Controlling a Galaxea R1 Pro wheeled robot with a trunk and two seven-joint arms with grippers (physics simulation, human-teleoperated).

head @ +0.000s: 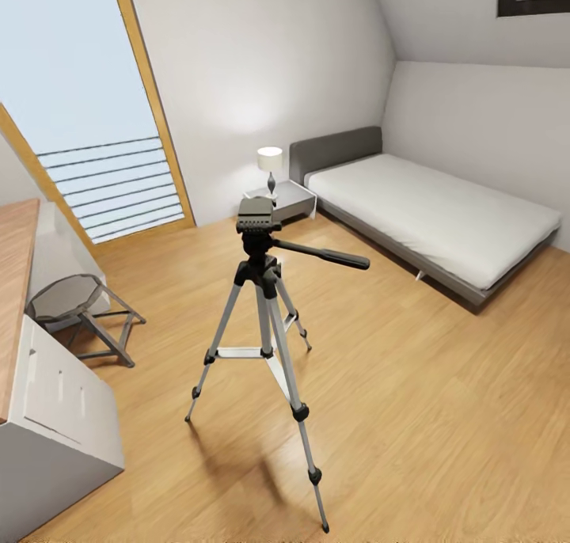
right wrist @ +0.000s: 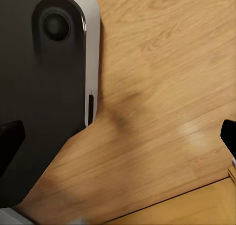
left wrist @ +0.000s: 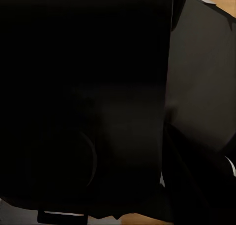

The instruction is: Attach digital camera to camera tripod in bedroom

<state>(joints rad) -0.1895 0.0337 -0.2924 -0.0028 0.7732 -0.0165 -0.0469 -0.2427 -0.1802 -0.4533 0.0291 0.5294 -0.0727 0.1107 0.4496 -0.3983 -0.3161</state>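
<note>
Standing on the bedroom's wood floor (head: 412,385), the camera tripod (head: 265,321) faces the bed (head: 431,210). Right tool (right wrist: 118,131) fingertips spread wide, empty; left tool state indeterminate.

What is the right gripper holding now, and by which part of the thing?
Nothing. The right gripper is open above the wood floor, with bare floor between its fingertips.

Silver-legged, black-headed camera tripod (head: 265,321) on light wood floor (head: 412,385); grey bed (head: 427,210), white lamp (head: 270,160).
</note>
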